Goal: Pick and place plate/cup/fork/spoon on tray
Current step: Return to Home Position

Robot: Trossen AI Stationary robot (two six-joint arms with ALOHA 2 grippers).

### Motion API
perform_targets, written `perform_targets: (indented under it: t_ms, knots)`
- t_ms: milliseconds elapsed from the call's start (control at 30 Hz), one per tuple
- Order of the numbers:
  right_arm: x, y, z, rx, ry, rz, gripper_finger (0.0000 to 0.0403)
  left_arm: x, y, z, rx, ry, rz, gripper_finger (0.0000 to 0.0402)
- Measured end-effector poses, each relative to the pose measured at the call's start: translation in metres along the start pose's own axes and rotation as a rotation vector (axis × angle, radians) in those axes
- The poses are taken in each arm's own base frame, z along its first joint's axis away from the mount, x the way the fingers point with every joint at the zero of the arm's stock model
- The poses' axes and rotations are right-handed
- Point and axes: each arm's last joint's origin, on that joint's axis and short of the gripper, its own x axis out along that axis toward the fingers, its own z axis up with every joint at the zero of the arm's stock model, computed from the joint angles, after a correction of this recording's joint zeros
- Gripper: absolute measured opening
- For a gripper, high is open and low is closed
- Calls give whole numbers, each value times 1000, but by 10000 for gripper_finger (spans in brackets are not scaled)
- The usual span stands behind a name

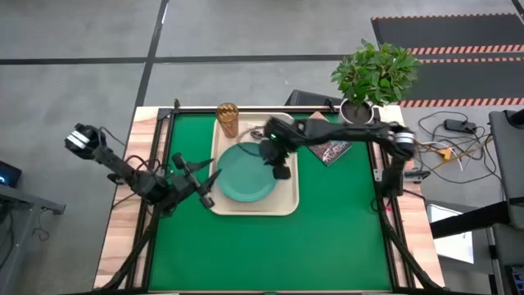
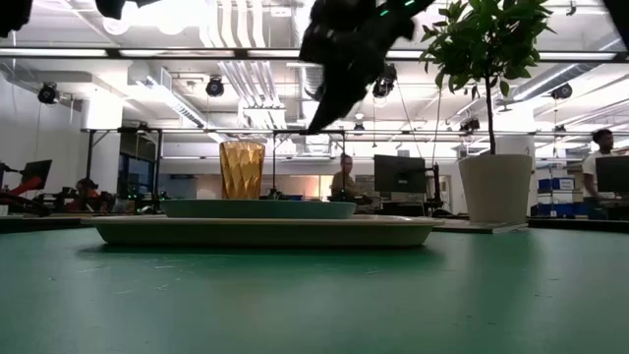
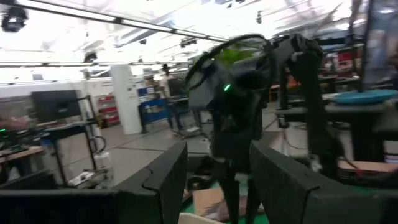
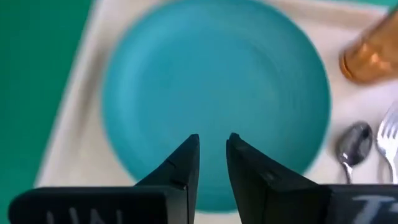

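Observation:
The cream tray (image 1: 288, 201) lies at the back of the green table. On it rest the teal plate (image 1: 244, 176) and, at its far left corner, the upright amber cup (image 1: 228, 120). In the right wrist view the dark spoon (image 4: 353, 146) and the pale fork (image 4: 387, 140) lie on the tray beside the plate (image 4: 214, 93), near the cup (image 4: 370, 53). My right gripper (image 4: 212, 155) hangs above the plate's right part, empty, its fingers a narrow gap apart. My left gripper (image 3: 217, 180) is open and empty by the tray's left edge.
A potted plant in a white pot (image 1: 360, 111) and a dark flat packet (image 1: 332, 152) stand at the table's back right. Bare green mat lies in front of the tray (image 2: 260, 231). People show in the room beyond the table.

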Motion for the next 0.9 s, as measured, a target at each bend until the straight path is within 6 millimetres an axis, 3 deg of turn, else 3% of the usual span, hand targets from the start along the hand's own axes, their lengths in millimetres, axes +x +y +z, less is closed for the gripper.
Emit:
perform_targets:
  t_ms: [200,367,467,667,733,900]
  knots:
    - [-18,59,-25,-78,-209,-66,68,-12,-13,-6,98,37,-99,156]
    - [-38,88,-55,-108,-379,-119,68,-18,-16,-10,107,68,-154,128]
    - [-49,96,-76,-90,-471,-120,68,-19,-19,-10,65,33,-293,92]
    - [-61,104,-118,-87,-604,-140,68,-29,-22,-15,123,-53,-925,8]
    - [-65,106,-130,-92,-643,-144,68,-31,-13,-16,131,19,-952,6]
    - [-72,111,-157,-98,-732,-159,68,-34,20,-17,86,206,-804,1]
